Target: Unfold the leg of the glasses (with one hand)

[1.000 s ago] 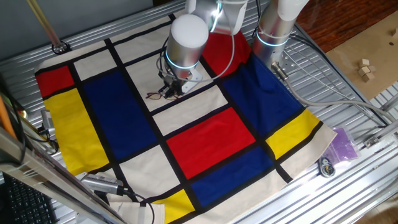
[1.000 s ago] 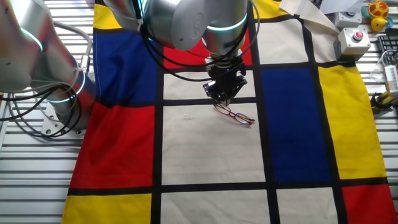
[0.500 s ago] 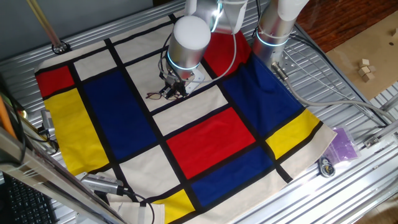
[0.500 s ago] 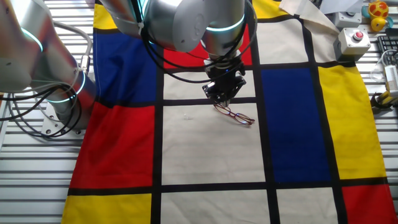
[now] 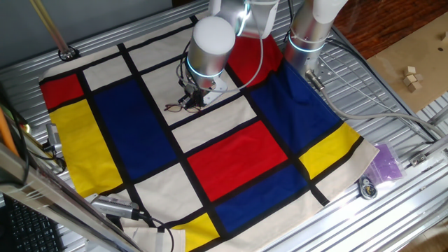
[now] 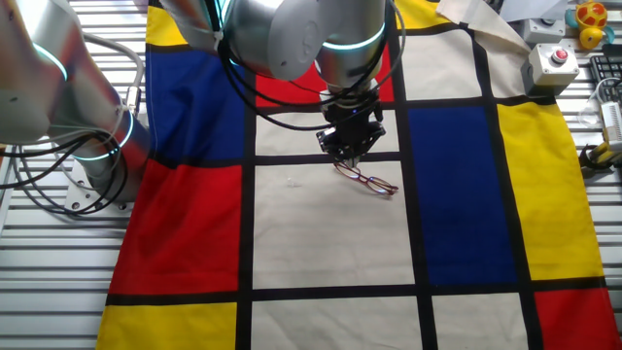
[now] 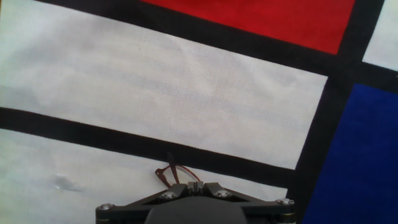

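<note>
The glasses (image 6: 369, 180) are thin reddish-brown wire spectacles. They lie on a white square of the cloth just below a black stripe, and show in both fixed views (image 5: 180, 106). My gripper (image 6: 347, 156) points down at a slight tilt over their upper-left end. In the hand view the jaws are closed together (image 7: 193, 185), and reddish wire (image 7: 169, 173) comes out right at the fingertips. This wire looks like the leg pinched there. The rest of the frame is hidden under the hand.
The colour-block cloth (image 6: 457, 185) covers the table. A button box (image 6: 550, 64) and toys sit at the far right edge. The arm's base (image 5: 308, 35) stands at the cloth's far side. A purple bag (image 5: 385, 162) lies off the cloth.
</note>
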You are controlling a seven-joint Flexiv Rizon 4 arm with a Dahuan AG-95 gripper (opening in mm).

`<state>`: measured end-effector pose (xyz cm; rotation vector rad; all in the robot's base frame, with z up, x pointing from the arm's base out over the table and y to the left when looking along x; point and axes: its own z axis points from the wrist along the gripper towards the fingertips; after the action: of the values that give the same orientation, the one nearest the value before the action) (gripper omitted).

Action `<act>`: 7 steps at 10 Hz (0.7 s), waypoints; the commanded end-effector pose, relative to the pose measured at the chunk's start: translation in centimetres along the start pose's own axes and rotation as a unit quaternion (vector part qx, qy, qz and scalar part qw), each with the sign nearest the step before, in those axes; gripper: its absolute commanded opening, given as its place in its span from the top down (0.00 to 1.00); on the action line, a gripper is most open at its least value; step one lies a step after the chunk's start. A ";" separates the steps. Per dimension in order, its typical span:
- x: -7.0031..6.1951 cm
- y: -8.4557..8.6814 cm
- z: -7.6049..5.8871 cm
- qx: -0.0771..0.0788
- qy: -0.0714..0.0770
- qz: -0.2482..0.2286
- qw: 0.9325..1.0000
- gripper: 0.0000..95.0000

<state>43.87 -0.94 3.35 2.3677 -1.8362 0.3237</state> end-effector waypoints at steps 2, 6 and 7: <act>-0.1 0.6 -0.4 -0.029 0.008 0.067 0.997 1.00; 0.0 1.6 -0.2 -0.080 0.019 0.163 0.983 1.00; 0.0 1.7 -0.1 -0.089 0.019 0.182 0.979 1.00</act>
<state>42.52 -1.19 3.41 1.9722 -2.1255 0.2449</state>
